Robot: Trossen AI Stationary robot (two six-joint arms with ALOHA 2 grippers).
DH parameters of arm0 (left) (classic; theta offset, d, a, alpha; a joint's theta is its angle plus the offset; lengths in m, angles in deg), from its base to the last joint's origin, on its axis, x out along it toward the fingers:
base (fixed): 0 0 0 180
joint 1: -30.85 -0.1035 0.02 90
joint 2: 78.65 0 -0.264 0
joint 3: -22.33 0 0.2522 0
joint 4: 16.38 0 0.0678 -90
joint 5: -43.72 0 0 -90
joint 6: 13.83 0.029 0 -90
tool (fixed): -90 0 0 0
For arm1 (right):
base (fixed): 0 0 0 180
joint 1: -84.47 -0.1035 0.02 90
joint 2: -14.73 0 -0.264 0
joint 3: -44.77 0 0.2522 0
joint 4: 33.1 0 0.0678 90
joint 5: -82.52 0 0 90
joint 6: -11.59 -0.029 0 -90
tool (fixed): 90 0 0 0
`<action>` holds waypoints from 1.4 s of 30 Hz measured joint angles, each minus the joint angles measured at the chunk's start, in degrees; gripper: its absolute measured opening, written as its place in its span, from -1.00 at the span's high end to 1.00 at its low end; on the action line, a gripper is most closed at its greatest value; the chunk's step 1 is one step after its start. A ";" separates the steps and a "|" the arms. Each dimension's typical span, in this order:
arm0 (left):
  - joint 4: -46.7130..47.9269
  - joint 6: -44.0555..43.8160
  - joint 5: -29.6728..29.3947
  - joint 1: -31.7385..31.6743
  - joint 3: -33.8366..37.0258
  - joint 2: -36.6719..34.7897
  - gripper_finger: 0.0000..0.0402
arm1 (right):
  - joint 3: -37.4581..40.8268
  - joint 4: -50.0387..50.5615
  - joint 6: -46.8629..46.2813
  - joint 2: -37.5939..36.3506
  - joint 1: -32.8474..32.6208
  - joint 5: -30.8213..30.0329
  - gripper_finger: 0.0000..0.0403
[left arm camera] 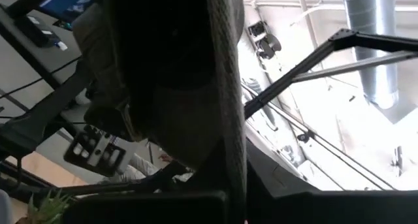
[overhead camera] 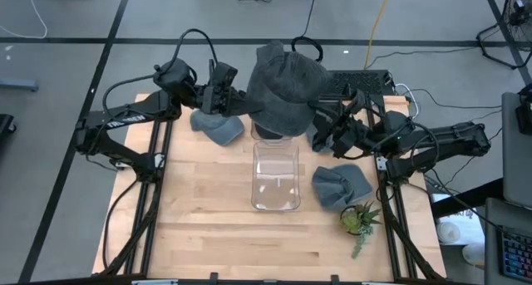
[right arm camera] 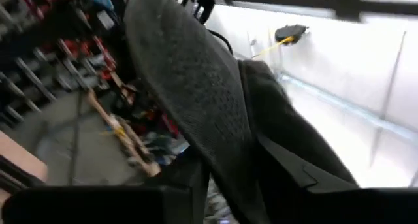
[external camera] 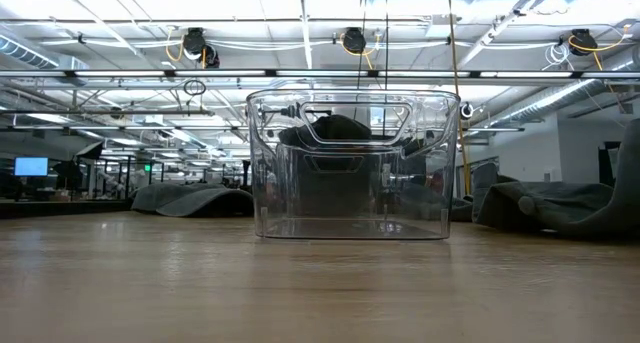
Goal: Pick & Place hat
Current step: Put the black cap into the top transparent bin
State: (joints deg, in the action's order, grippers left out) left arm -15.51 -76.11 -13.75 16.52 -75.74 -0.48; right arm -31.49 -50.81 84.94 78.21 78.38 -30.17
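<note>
Evidently soft and light, the grey hat (overhead camera: 283, 85) droops above the clear bin (overhead camera: 275, 175); my left gripper (overhead camera: 223, 92) and right gripper (overhead camera: 326, 127) each pinch its brim.

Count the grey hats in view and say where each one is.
4. One hat is held up between both grippers beyond the clear bin; one hat lies on the table left of the bin; two hats lie right of it. Others may be hidden.

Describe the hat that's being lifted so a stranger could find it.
Start at the clear bin in the table's middle. Just behind its far end, both claws hold up a grey hat. Unlike the three grey hats lying flat on the wood, it hangs in the air.
</note>
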 joint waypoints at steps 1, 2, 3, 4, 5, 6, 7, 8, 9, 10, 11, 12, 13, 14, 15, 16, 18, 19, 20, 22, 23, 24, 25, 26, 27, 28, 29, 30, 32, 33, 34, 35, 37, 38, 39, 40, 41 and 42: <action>-0.08 0.55 0.61 -0.18 0.00 0.00 0.96 | 0.00 0.26 -1.91 -0.08 -0.48 -0.46 0.45; -0.13 1.45 1.11 -0.36 0.00 0.00 0.96 | 0.00 0.43 -3.58 -0.12 -1.07 -1.54 0.42; -0.27 2.51 1.84 -0.51 0.00 0.00 0.96 | 0.00 0.52 -5.33 -0.17 -1.57 -2.49 0.40; -0.42 3.52 2.39 -0.61 0.00 0.00 0.96 | 0.00 0.59 -7.01 -0.17 -2.05 -3.46 0.38; -0.47 4.68 2.91 -0.78 0.00 -0.02 0.96 | 0.00 0.84 -8.98 -0.17 -2.60 -4.64 0.35; -0.53 5.89 3.50 -0.94 0.00 -0.07 0.96 | 0.00 1.14 -11.15 -0.18 -3.14 -5.82 0.34; -0.64 7.12 4.24 -1.19 0.00 -0.12 0.96 | 0.00 1.49 -13.36 -0.22 -3.74 -7.24 0.32; -0.92 8.45 4.78 -1.43 0.00 -0.22 0.96 | 0.00 1.90 -15.51 -0.25 -4.40 -8.50 0.31; -1.48 9.39 5.05 -1.67 -0.14 -0.30 0.96 | 0.00 2.22 -17.40 -0.28 -5.17 -9.74 0.30; -1.59 10.40 5.50 -1.96 -0.22 -0.43 0.96 | 0.02 2.51 -19.04 -0.26 -5.99 -11.04 0.29; -1.61 11.67 6.11 -2.17 -0.23 -0.50 0.96 | 0.04 2.78 -20.69 -0.26 -6.80 -12.05 0.28; -1.48 13.08 6.73 -2.34 -0.24 -0.54 0.96 | 0.07 2.85 -22.66 -0.22 -7.54 -13.07 0.28; -1.12 14.72 7.54 -2.45 -0.24 -0.66 0.96 | 0.07 2.83 -25.04 -0.22 -8.27 -13.80 0.27; -0.77 16.75 8.62 -2.57 -0.22 -0.66 0.96 | 0.07 2.77 -27.69 -0.26 -8.95 -14.65 0.26; -0.65 19.06 9.34 -2.53 -0.22 -0.66 0.96 | 0.07 2.87 -30.60 -0.49 -9.44 -15.00 0.25; -0.65 21.42 10.16 -2.43 -0.22 -0.67 0.96 | 0.07 3.21 -33.59 -0.72 -9.89 -15.02 0.24; -0.62 25.51 12.12 -2.38 -0.22 -0.92 0.96 | 0.07 4.13 -39.72 -1.33 -10.46 -14.98 0.22; -0.38 27.11 12.97 -2.38 -0.22 -1.11 0.96 | 0.07 4.71 -42.71 -1.62 -10.57 -14.91 0.21; -0.35 28.78 13.72 -2.38 -0.22 -1.17 0.96 | 0.07 5.51 -45.65 -1.94 -10.60 -14.84 0.20; 0.02 32.32 14.65 -2.38 -0.22 -1.25 0.96 | 0.07 7.74 -51.52 -2.53 -10.58 -14.80 0.19; 0.94 34.30 15.11 -2.38 -0.22 -1.30 0.96 | 0.07 9.27 -54.35 -2.93 -10.58 -14.78 0.18; 2.15 36.29 15.52 -2.38 -0.22 -1.44 0.96 | 0.07 10.76 -57.10 -3.22 -10.53 -14.66 0.18; 3.60 38.48 15.64 -2.38 -0.22 -1.67 0.96 | 0.07 12.00 -59.69 -3.44 -10.53 -14.50 0.18; 5.29 41.11 15.67 -2.38 -0.21 -1.87 0.96 | 0.07 13.14 -62.15 -3.68 -10.53 -14.45 0.18; 6.96 43.99 15.67 -2.38 -0.22 -2.19 0.96 | 0.07 14.19 -64.45 -3.88 -10.53 -13.85 0.18; 9.05 46.94 15.69 -2.38 -0.22 -2.60 0.96 | 0.07 14.77 -66.52 -3.97 -10.53 -13.04 0.17; 11.39 49.66 15.69 -2.38 -0.22 -3.09 0.96 | 0.07 14.83 -68.02 -4.03 -10.53 -12.47 0.16; 13.87 52.07 15.69 -2.40 -0.22 -3.50 0.96 | 0.07 14.79 -68.88 -4.08 -10.53 -11.35 0.13; 18.76 55.68 15.68 -2.44 -0.22 -4.26 0.96 | 0.07 14.48 -69.85 -4.15 -10.53 -9.51 0.05; 21.60 57.03 15.65 -2.46 -0.21 -4.61 0.96 | 0.07 14.40 -69.93 -4.17 -10.52 -8.65 -0.01; 24.03 58.30 15.58 -2.46 -0.22 -4.89 0.96 | 0.07 14.21 -69.94 -4.17 -10.53 -8.61 -0.07; 26.17 59.50 15.49 -2.46 -0.21 -5.12 0.96 | 0.07 14.22 -69.95 -4.17 -10.53 -8.55 -0.14; 30.59 61.87 15.40 -2.46 -0.22 -5.38 0.95 | 0.07 14.20 -71.17 -4.17 -10.43 -8.53 -0.29; 32.51 62.79 15.19 -2.38 -0.20 -5.38 0.95 | 0.07 14.20 -72.13 -4.17 -10.30 -8.55 -0.35; 34.50 63.49 15.02 -2.26 -0.20 -5.38 0.96 | 0.07 14.21 -73.22 -4.17 -10.08 -8.49 -0.42; 36.84 64.44 14.91 -2.15 -0.20 -5.50 0.96 | 0.07 14.23 -74.37 -4.17 -10.00 -8.16 -0.47; 39.08 65.83 14.68 -2.10 -0.16 -5.59 0.96 | 0.07 14.30 -75.31 -4.39 -9.93 -7.11 -0.52; 41.13 67.39 14.22 -2.05 -0.15 -5.67 0.96 | 0.07 14.41 -75.94 -4.63 -9.85 -6.32 -0.56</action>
State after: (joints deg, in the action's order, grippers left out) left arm 25.62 -8.72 0.48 14.47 -75.90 -6.15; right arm -31.43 -36.40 8.99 73.58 68.53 -36.50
